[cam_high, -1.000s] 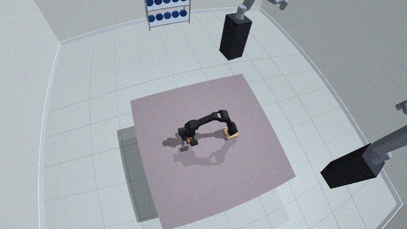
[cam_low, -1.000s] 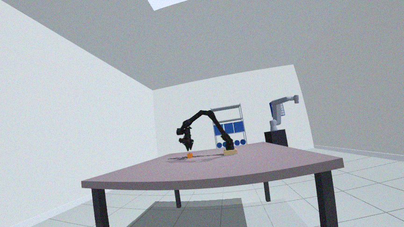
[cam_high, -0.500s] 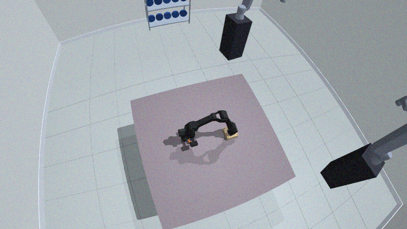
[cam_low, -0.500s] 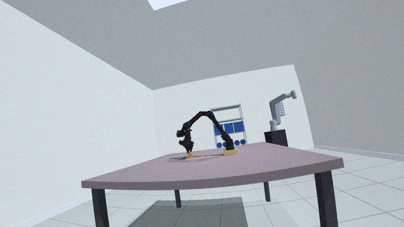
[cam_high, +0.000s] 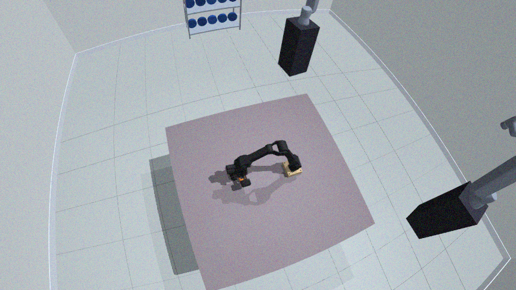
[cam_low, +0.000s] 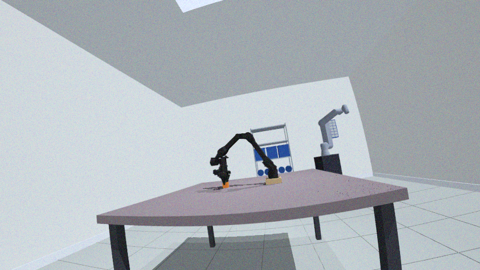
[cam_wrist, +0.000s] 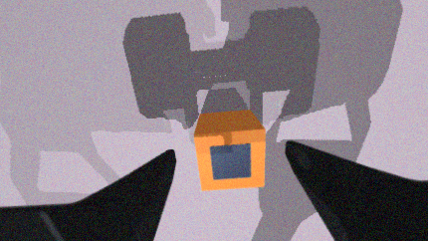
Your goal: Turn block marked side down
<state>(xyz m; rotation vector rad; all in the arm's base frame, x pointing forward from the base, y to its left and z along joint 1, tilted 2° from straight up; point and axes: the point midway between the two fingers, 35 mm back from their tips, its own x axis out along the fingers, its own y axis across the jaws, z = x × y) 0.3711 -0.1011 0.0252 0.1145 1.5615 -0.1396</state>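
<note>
An orange block (cam_wrist: 204, 164) (cam_low: 225, 185) (cam_high: 241, 178) stands on the pinkish table (cam_high: 288, 223) (cam_low: 234, 204). Its marked side, a dark blue square (cam_wrist: 231, 161), faces up in the wrist view. My gripper (cam_wrist: 229, 150) is open and points down over the block, with one black finger on each side of it. In the wrist view a gap shows between the block and each finger. In the top view the arm hides part of the block.
The arm's tan base plate (cam_high: 292, 174) (cam_low: 274, 181) sits on the table, to the right of the block in the top and exterior views. Shadows of the arm fall around the block. A shelf rack (cam_high: 214, 32) and grey arms on black pedestals (cam_high: 298, 46) (cam_high: 440, 212) stand away from the table.
</note>
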